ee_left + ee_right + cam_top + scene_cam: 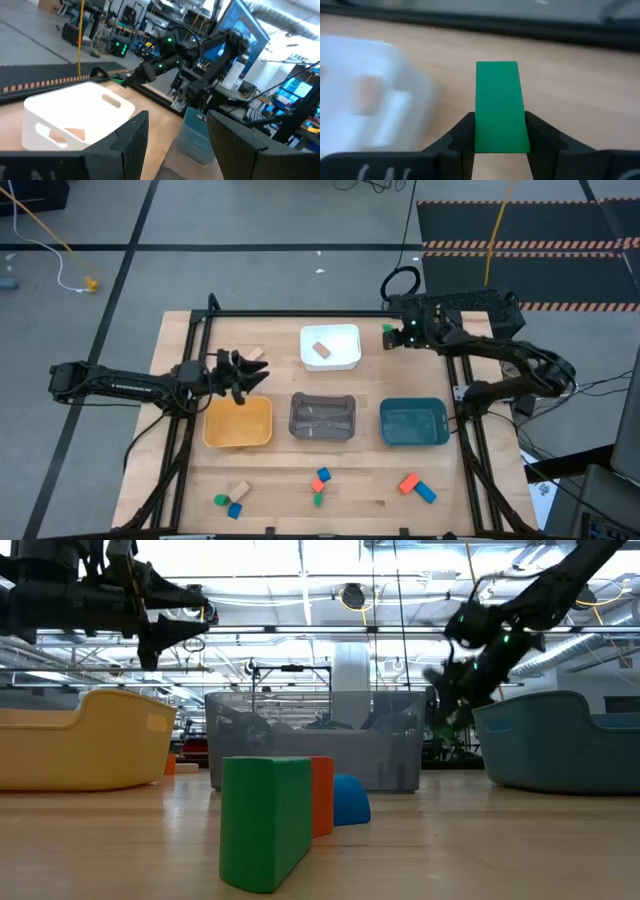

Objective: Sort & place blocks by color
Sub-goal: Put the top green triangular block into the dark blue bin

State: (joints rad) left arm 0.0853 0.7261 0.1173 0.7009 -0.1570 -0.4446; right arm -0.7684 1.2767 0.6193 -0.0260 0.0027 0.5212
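Note:
My right gripper [392, 333] is at the table's far right, beside the white tray [345, 362], and is shut on a green block [500, 100]. My left gripper [255, 372] hovers open over the far edge of the yellow tray [238, 438] with nothing between its fingers [131, 137]. A tan block [321, 350] lies in the white tray, and another tan block [252, 354] lies on the table by my left gripper. Red, blue, green and tan blocks lie in three small groups [232, 499] [319, 485] [417, 487] along the table's near edge. My right gripper pinches the green block's two long sides [479, 135] between its two fingers, at the end nearer the wrist. The fingers slant down from the table's right side and lie along the block. The rest of the block sticks out ahead of the fingertips, above the wood.
A grey tray [322, 432] and a teal tray [413, 440] stand in a row with the yellow one across the table's middle. A black frame rail [300, 313] runs along the far edge. In the low view a green block [265, 820] stands close, with red and blue blocks behind it.

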